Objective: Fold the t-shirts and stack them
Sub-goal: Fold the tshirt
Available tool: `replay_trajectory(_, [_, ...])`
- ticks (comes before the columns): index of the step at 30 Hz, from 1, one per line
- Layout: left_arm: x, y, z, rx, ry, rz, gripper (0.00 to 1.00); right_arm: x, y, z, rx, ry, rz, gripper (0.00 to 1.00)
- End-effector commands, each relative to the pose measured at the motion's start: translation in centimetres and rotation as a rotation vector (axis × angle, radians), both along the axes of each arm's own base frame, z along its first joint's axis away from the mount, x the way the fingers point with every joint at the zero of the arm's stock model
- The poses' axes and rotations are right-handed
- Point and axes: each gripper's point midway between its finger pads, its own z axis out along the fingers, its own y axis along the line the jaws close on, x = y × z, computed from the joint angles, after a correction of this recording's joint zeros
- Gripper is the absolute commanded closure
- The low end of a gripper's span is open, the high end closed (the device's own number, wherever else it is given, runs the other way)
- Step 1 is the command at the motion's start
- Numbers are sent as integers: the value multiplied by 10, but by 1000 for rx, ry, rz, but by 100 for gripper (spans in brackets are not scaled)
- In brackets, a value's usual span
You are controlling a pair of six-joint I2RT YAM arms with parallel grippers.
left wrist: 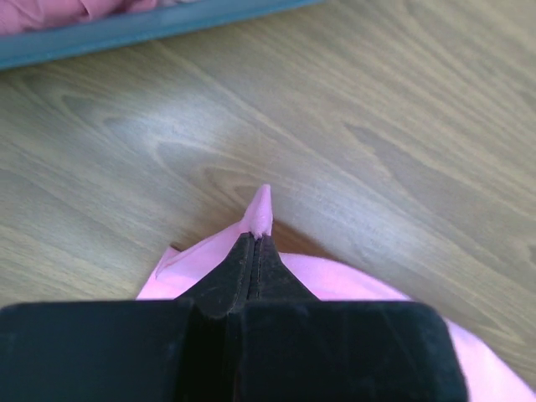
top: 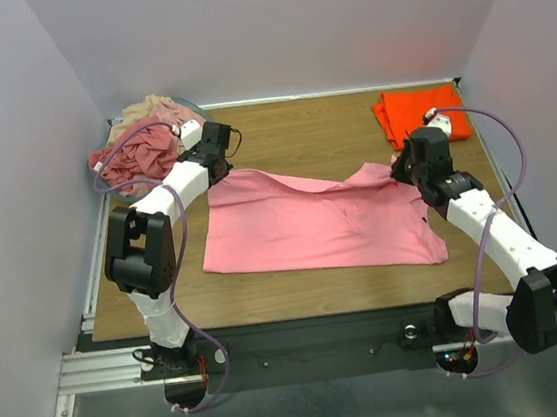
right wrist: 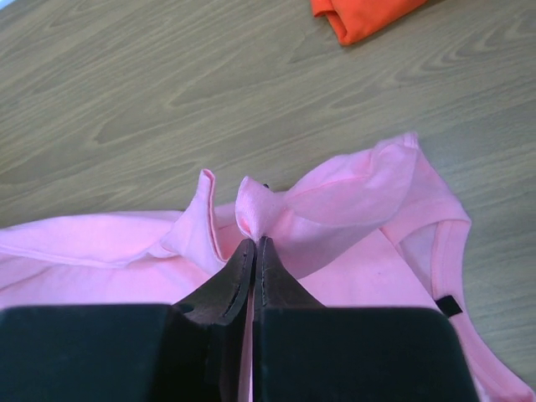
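Currently | left gripper (left wrist: 257, 239), right gripper (right wrist: 254, 243): both pinching 1 pink t-shirt (top: 311, 227) | 1 orange t-shirt (top: 415, 112) folded, apart

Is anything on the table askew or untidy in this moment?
The pink t-shirt: its far edge, pinched by the left gripper and right gripper, is wrinkled and sags between them. The orange t-shirt lies neatly folded far right.

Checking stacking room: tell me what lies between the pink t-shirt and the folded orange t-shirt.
Only bare wooden table, clearest in the right wrist view, separates the pink t-shirt from the orange t-shirt.
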Motion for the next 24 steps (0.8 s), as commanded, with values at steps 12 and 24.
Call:
replay_trajectory(12, [-13,19,6,62,-23,57,100,-42,-20,-2,-55,42,-36,100])
replay_trajectory(24, [-19,21,31,53,-88,37,100,-59,-19,2,-39,39,-11,100])
